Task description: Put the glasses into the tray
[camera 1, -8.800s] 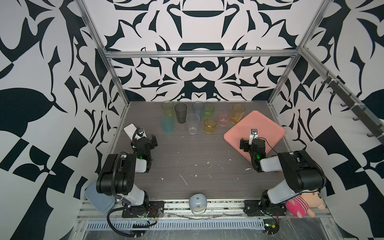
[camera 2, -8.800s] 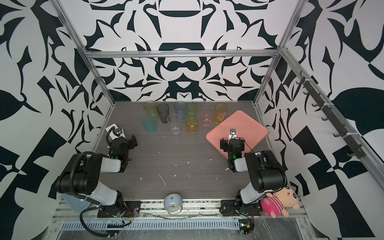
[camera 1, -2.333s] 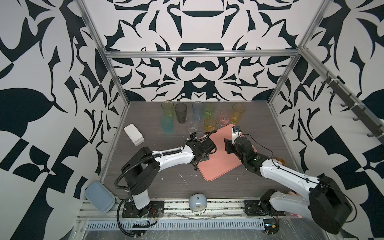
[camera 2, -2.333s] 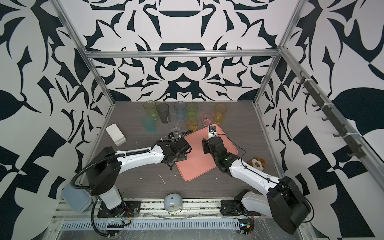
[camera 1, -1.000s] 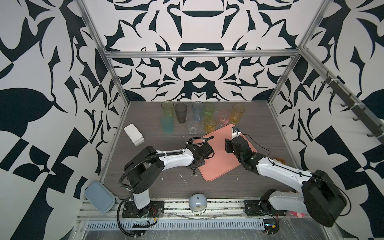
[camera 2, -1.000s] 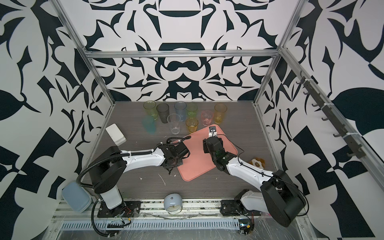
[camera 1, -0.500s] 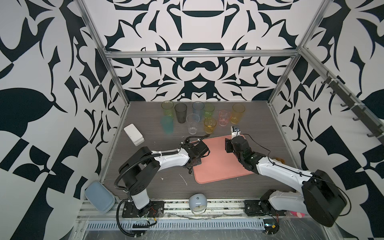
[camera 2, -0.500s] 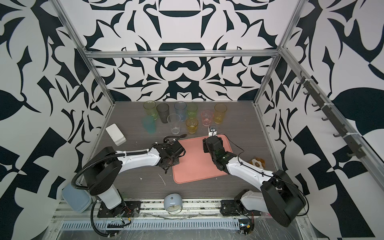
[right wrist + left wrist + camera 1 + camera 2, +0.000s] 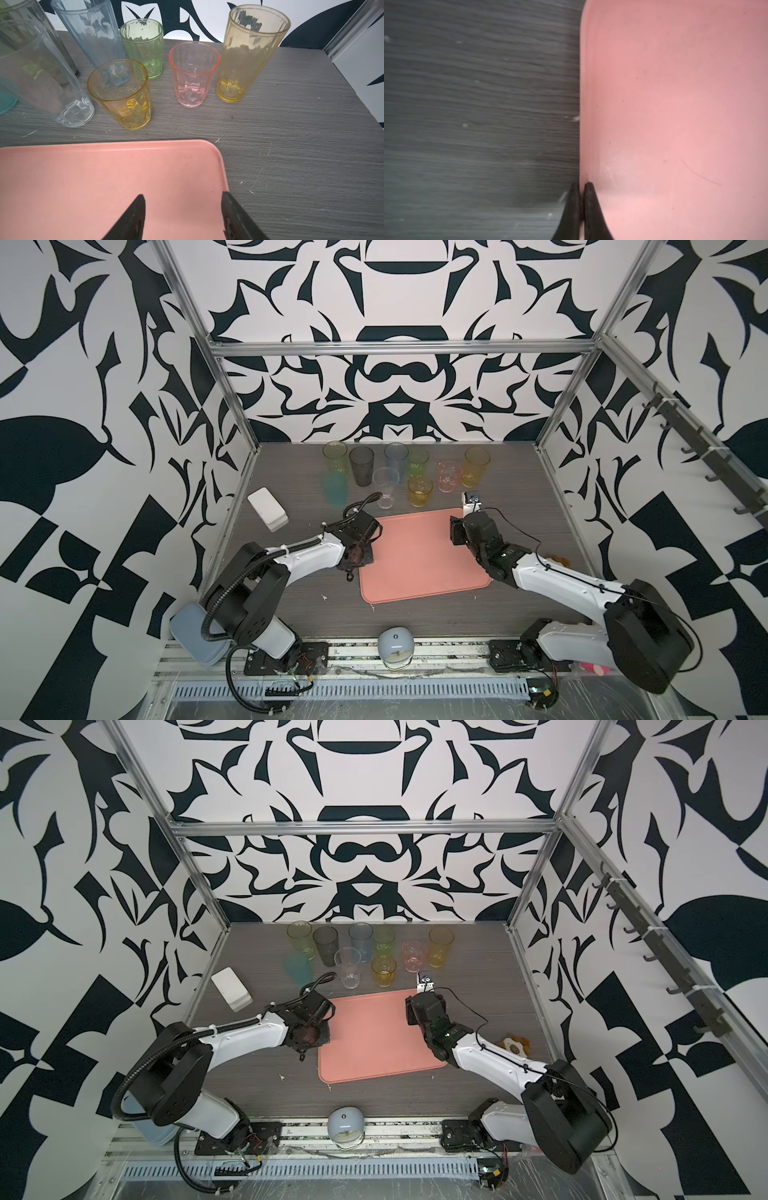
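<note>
Our left gripper [image 9: 580,187] was pinched shut on the tray [image 9: 424,556], its two dark fingers [image 9: 572,207] pressed together over the low rim of the tray's left short side. Our right gripper [image 9: 182,195] held nothing. Its jaws stood apart, one finger above the tray's floor and the other at the rim near the tray's far right corner. The tray was a flat salmon-pink rectangle with rounded corners, lying on the grey table [image 9: 519,506]. The glasses [image 9: 194,74] stood upright just beyond the tray's far edge: tall and short tumblers in clear, amber, pink, green, blue, smoky grey, yellow and teal. Our left arm [image 9: 307,560] reached low to the tray from its left, and our right arm [image 9: 552,576] stretched to it from the right.
</note>
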